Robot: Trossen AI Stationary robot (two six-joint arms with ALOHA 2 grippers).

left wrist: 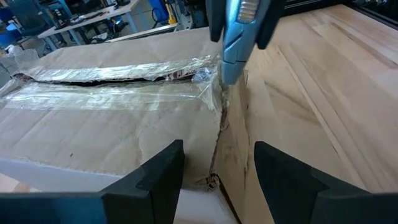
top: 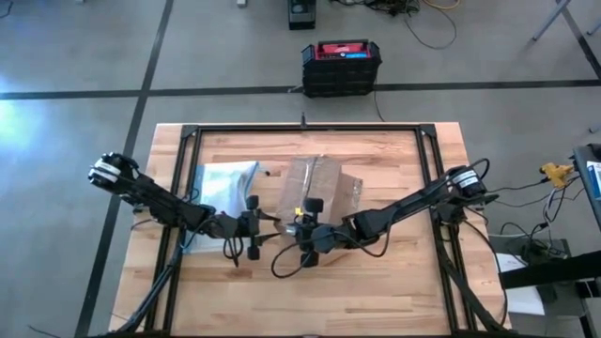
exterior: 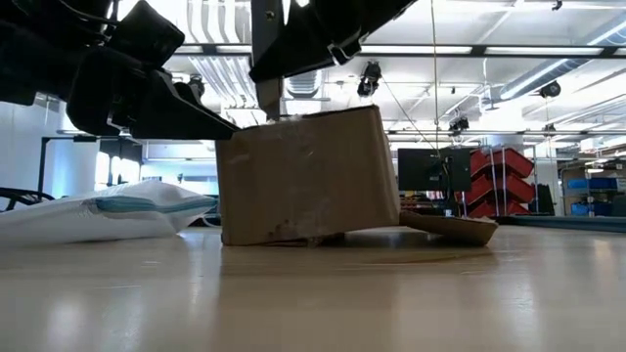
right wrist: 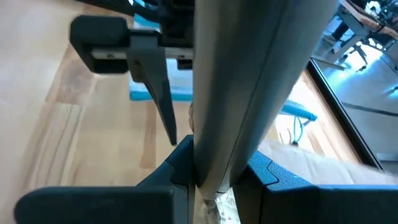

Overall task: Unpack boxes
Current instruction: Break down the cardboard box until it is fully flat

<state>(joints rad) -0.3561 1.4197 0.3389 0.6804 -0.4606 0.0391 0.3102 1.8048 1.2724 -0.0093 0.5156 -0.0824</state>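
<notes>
High view: the cardboard box [top: 317, 191] sits near the middle of the wooden worktop [top: 376, 291], a little toward the far edge, with both arms meeting at its near side; the step in hand looks like slitting the taped seam, so the box is only partly open and nothing has come out of it; the right gripper [top: 302, 228] is clamped on a blue-handled cutter [left wrist: 239, 34], whose tip rests on the box top where the shiny clear tape [left wrist: 118, 70] ends at the box's edge; the left gripper [left wrist: 216, 167] stands with its fingers spread and empty, just beside the same end of the box, not clearly touching it, and I judge it is there to brace the carton.

The next move calls for drawing the blade along the tape line while the box is kept from sliding; the tape is already wrinkled and partly parted along the seam, so a shallow, steady pass should do, and a deep one might reach the contents.

Toward the worktop's left edge lies a flat clear pouch [top: 223, 178] with a blue edge, well apart from the cutter; a black frame [top: 310, 130] runs round the worktop; beyond the far edge, on the grey floor, stands a black-and-red case [top: 341, 64]; the low view shows a workshop behind, with red bins [exterior: 501, 176] and monitors.
</notes>
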